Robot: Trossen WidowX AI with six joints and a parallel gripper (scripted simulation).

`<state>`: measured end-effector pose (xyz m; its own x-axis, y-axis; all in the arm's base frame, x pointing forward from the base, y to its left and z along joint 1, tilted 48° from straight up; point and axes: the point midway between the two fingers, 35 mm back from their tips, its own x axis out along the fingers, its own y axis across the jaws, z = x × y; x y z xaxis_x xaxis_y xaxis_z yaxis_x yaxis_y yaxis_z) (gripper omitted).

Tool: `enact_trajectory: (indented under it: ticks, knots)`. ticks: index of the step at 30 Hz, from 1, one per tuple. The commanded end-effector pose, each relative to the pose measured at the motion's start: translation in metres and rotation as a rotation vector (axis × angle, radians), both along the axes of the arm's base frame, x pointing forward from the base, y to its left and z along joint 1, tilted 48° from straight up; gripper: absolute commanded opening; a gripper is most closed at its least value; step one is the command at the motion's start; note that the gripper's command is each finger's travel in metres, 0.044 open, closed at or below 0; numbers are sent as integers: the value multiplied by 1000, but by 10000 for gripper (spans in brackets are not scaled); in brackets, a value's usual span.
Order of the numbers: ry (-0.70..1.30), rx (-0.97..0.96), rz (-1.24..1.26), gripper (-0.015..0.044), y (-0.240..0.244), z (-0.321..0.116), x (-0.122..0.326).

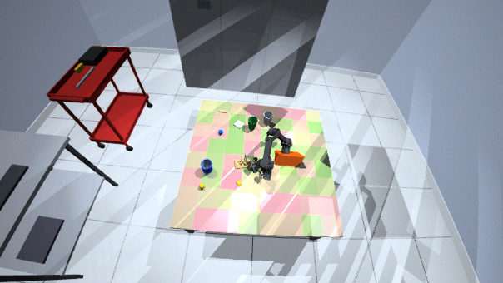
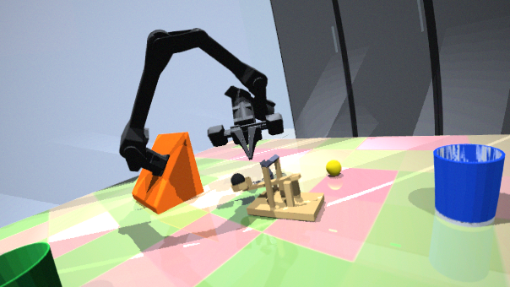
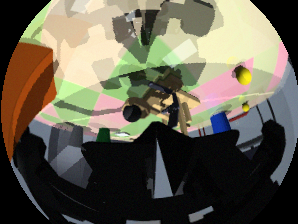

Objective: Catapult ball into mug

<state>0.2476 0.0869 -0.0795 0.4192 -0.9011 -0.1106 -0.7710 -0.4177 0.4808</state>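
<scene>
The wooden catapult [image 1: 239, 165] [image 2: 298, 208] [image 3: 183, 115] stands on the patchwork table top. A black ball [image 2: 237, 179] [image 3: 132, 113] rests in the cup at the end of its throwing arm. That end hangs lower than the other and is on the side away from the blue mug. The blue mug [image 1: 206, 166] [image 2: 465, 187] [image 3: 220, 123] stands upright beyond the catapult's other end. My gripper [image 2: 251, 157] [image 3: 155, 125] is shut and empty, its tips together, above the catapult near the crossbar and the ball end, apart from both.
An orange wedge [image 1: 289, 159] [image 2: 182, 179] [image 3: 30, 82] stands beside my arm's base. Yellow balls [image 1: 238, 183] [image 1: 201, 186] [image 2: 333, 168] [image 3: 244, 76] lie on the table. A green cup [image 1: 252, 122] [image 2: 31, 268], a grey cup [image 1: 268, 117], a blue ball [image 1: 221, 131] and a white square [image 1: 239, 124] are farther off.
</scene>
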Motion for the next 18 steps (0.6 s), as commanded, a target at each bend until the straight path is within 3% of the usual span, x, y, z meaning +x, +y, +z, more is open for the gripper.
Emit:
enact_trajectory:
  ticks: [1, 18]
  knots:
    - [8, -8, 5, 0, -7, -5, -1]
    - [7, -10, 6, 0, -27, -25, -3]
